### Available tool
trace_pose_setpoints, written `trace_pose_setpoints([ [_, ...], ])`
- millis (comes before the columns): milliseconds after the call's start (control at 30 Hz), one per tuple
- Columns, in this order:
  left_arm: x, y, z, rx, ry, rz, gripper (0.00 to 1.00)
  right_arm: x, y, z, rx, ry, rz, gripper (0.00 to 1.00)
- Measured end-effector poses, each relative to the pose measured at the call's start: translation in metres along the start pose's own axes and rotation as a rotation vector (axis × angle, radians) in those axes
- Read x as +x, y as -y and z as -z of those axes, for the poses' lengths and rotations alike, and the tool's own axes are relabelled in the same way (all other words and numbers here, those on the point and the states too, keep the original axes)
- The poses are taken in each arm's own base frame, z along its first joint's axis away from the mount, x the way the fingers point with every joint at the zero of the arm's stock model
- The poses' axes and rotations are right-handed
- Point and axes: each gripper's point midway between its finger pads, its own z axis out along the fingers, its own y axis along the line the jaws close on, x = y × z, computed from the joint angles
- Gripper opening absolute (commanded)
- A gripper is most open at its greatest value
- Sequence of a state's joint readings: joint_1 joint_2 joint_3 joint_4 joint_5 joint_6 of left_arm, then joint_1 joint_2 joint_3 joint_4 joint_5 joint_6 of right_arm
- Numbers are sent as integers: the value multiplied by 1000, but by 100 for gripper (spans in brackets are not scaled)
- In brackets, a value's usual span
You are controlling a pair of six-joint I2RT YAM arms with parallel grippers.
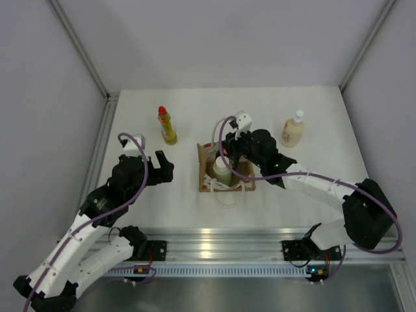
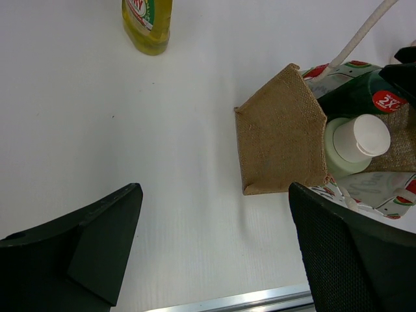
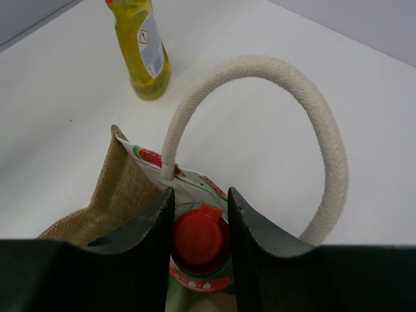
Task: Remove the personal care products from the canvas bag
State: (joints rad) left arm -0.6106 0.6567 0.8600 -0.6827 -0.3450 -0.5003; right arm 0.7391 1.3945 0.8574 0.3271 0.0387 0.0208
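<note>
1. The canvas bag (image 1: 207,170) stands open-topped near the middle of the table (image 1: 312,182), between the two arms, and two bottles remain inside it.
2. In the bag, the dark green bottle (image 3: 200,237) leans against the patterned rim, its red cap tilted toward the right gripper.
3. Just beside it stands the pale bottle (image 2: 357,146), upright, its white cap level with the rim.
4. The right gripper (image 3: 200,195) reaches down into the bag's mouth, and its two fingers are pressed narrow against either side of the dark green bottle's red cap, holding it.
5. One cream loop handle (image 3: 325,130) arches upright just beyond those fingers; the near handle (image 1: 229,197) droops onto the table on the side of the arm bases.
6. The yellow bottle (image 1: 167,125) stands upright on the table, outside the bag, to its far left and apart from it.
7. The cream bottle (image 1: 293,129) stands upright on the table to the bag's far right, well apart from it.
8. The left gripper (image 2: 214,195) hangs over bare table just left of the bag, its fingers spread wide and holding nothing; its right finger lies near the bag's tan corner without clearly touching it.
</note>
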Motion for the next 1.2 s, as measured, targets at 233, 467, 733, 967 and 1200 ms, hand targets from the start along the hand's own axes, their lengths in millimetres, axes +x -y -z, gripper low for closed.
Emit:
trace_pose_setpoints([
  [233, 0, 0, 0, 0, 0, 0, 98, -11, 0, 9, -4, 20, 19, 0],
  [467, 0, 0, 0, 0, 0, 0, 98, -21, 1, 15, -7, 29, 46, 0],
  [733, 0, 0, 0, 0, 0, 0, 98, -47, 2, 19, -6, 50, 70, 0],
  [967, -1, 0, 1, 3, 5, 2, 98, -81, 1, 28, -8, 104, 78, 0],
  [1200, -2, 0, 2, 5, 10, 3, 98, -106, 0, 33, -12, 131, 77, 0],
])
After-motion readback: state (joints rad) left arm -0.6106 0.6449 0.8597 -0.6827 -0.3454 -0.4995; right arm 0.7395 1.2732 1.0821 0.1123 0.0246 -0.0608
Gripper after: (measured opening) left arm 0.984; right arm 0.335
